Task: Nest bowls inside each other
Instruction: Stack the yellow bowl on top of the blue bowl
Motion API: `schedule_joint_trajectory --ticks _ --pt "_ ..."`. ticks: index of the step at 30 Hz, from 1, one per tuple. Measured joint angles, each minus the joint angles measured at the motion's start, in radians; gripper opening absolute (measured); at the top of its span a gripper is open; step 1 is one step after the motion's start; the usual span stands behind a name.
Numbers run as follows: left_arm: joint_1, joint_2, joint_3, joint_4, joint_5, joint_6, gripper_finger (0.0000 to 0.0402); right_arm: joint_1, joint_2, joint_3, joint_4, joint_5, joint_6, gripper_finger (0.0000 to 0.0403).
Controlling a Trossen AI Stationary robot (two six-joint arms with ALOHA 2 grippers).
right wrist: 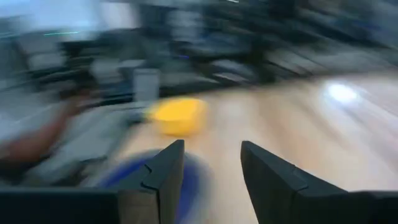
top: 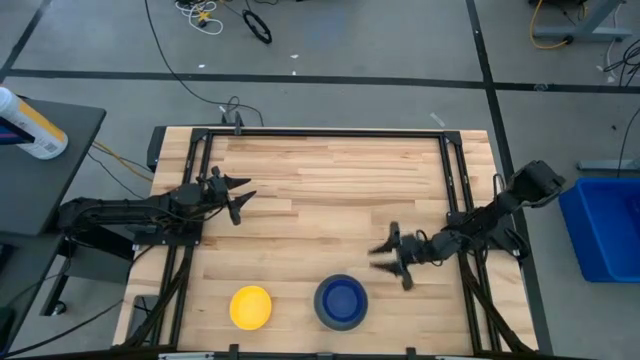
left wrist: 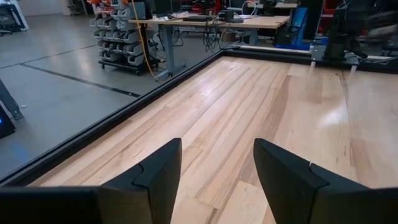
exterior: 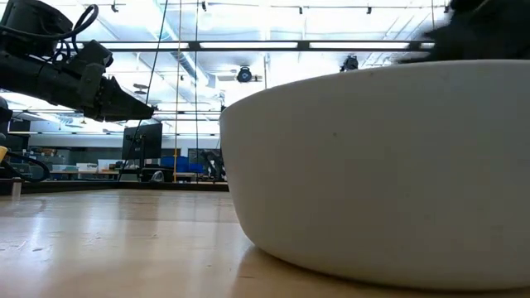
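Observation:
A dark blue bowl (top: pixel 341 298) sits nested inside the grey bowl (top: pixel 326 314) near the table's front edge; the grey bowl's wall (exterior: pixel 373 165) fills the low view. The yellow bowl (top: pixel 250 307) stands alone on the table to its left, also showing in the right wrist view (right wrist: pixel 179 116). My right gripper (top: pixel 388 268) hangs open just right of and behind the stack, pointing toward it, with nothing between its fingers (right wrist: pixel 211 180). My left gripper (top: pixel 244 205) waits open at the table's left, above the wood (left wrist: pixel 217 180).
A dark frame rail (top: pixel 330 132) borders the wooden table. Bare wood (top: pixel 330 200) stretches between the two arms. A blue bin (top: pixel 605 225) stands on the floor to the right, off the table.

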Motion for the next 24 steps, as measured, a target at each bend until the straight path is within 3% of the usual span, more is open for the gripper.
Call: schedule_joint_trajectory --ticks 3,4,10,13,18,24 --pt "0.0 0.0 0.0 0.001 0.0 0.002 0.0208 -0.029 -0.037 0.003 0.062 -0.28 -0.198 0.0175" --pt "0.0 0.0 0.0 0.002 0.0 0.006 0.0208 -0.043 -0.066 0.002 0.052 -0.331 -0.228 0.0177" --pt "0.0 0.0 0.0 0.004 -0.003 0.027 0.0208 -0.144 -0.418 -0.043 -0.229 -0.425 -0.214 0.0187" --pt "0.0 0.0 0.0 0.005 -0.003 0.031 0.0208 -0.179 -0.669 -0.046 -0.49 -0.431 -0.196 0.019" --pt "0.0 0.0 0.0 0.005 -0.007 0.034 0.0208 -0.192 -1.019 -0.032 -0.947 -0.324 -0.168 0.0193" --pt "0.0 0.0 0.0 0.005 -0.007 0.023 0.0208 -0.192 -1.216 -0.077 -1.12 -0.238 -0.263 0.0188"
